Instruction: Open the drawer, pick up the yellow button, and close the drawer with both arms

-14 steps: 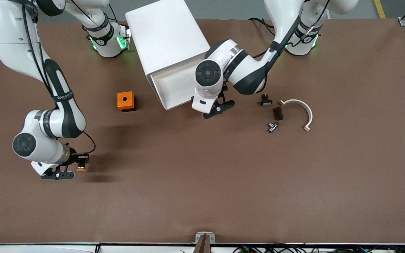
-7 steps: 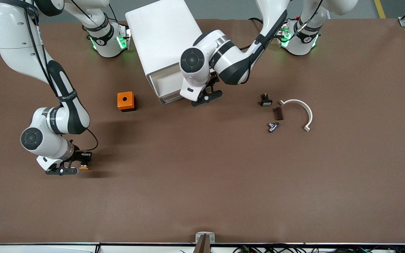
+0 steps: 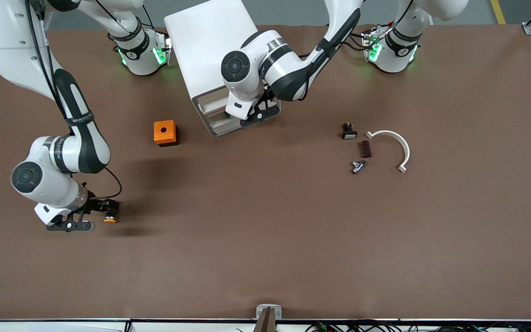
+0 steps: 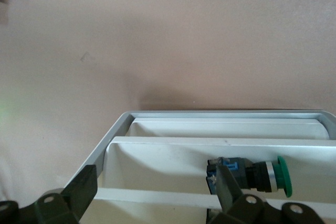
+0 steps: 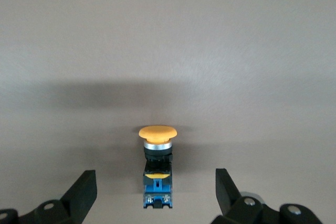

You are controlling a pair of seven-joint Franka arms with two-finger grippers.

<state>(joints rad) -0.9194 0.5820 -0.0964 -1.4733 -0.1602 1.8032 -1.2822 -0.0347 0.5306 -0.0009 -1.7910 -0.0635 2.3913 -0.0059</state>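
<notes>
The white cabinet [image 3: 215,46] stands toward the arms' bases. Its highest drawer [image 3: 209,105] is pushed in, nearly flush with the cabinet front. My left gripper [image 3: 254,113] is at that front with its jaws open and empty; its wrist view [image 4: 156,182] looks into the lower trays. The orange-capped button [image 3: 109,217] lies on its side on the table toward the right arm's end. My right gripper [image 3: 88,215] is low beside it, open. In the right wrist view the button [image 5: 157,156] lies between the spread fingers [image 5: 84,187], touching neither.
A green-capped button [image 4: 262,176] lies in a lower drawer. An orange cube with a hole [image 3: 165,133] sits beside the cabinet. A black part [image 3: 348,131], a brown piece [image 3: 364,149], a metal fitting [image 3: 357,166] and a white curved clip [image 3: 392,143] lie toward the left arm's end.
My left gripper has pushed the highest drawer from fully out to nearly in. My right gripper has let go of the button on the table and drawn back a little.
</notes>
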